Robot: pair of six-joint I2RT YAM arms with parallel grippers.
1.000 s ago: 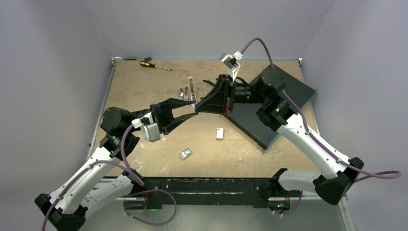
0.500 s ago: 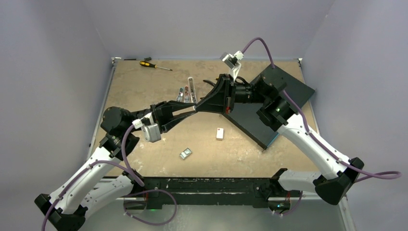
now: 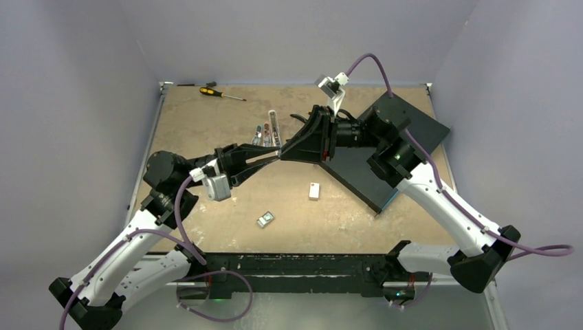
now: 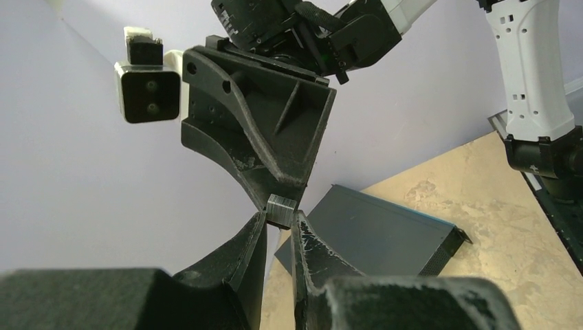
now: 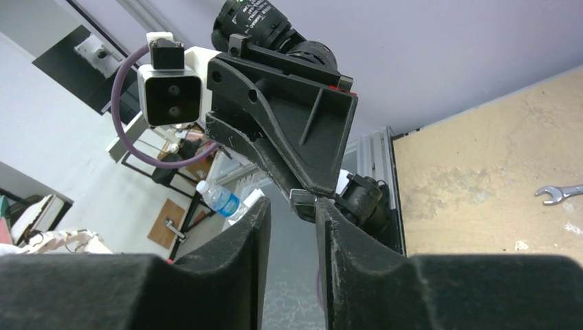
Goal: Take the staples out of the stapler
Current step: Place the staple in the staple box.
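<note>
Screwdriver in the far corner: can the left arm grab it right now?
Probably not yet. The left gripper is shut on a small grey staple block that the right gripper no longer pinches, in mid-air. Nothing else blocks the way to the screwdriver.

I viewed the whole table from above; wrist cameras faced each other closely, both showing left gripper and right gripper.

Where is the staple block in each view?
Top external: staple block mid-table, where left gripper meets right gripper.
Left wrist: centre, in the left gripper.
Right wrist: centre, at the left gripper's tip.
Shared landmark: the tan table.
</note>
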